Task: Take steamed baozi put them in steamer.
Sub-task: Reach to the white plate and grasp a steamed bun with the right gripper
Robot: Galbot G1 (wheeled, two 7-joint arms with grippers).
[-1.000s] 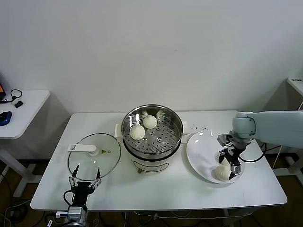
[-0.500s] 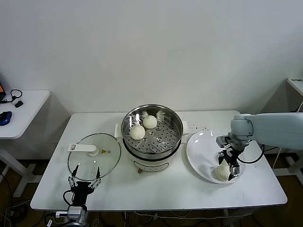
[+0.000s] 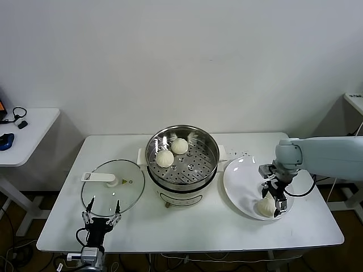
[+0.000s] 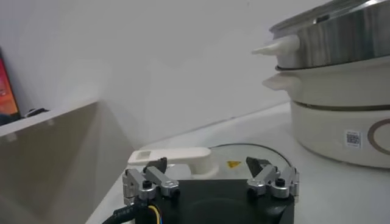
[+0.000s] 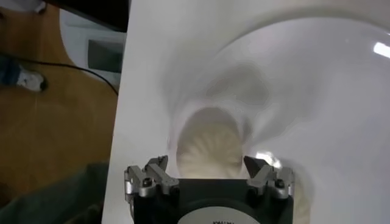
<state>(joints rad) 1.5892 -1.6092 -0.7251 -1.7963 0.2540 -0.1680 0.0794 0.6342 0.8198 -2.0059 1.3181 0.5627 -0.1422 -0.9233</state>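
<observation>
Two cream-white baozi [image 3: 165, 158] [image 3: 180, 146] lie on the perforated tray in the steel steamer [image 3: 210, 148] at the table's middle. A third baozi [image 3: 264, 207] [image 5: 210, 143] lies on the white plate [image 3: 241, 181] to the steamer's right. My right gripper [image 3: 274, 201] [image 5: 208, 167] is open and low over this baozi, a finger on either side of it. A fourth baozi is partly visible. My left gripper [image 3: 101, 217] [image 4: 209, 166] is open and empty near the table's front left edge, by the glass lid [image 3: 112, 186].
The round glass lid with a white handle [image 4: 173, 158] lies flat to the left of the steamer. The steamer's cream base [image 4: 341, 131] stands beyond it. A small side table [image 3: 22, 133] stands at the far left. The plate sits near the table's right edge.
My right gripper has settled slightly lower around the baozi. The left arm has not moved.
</observation>
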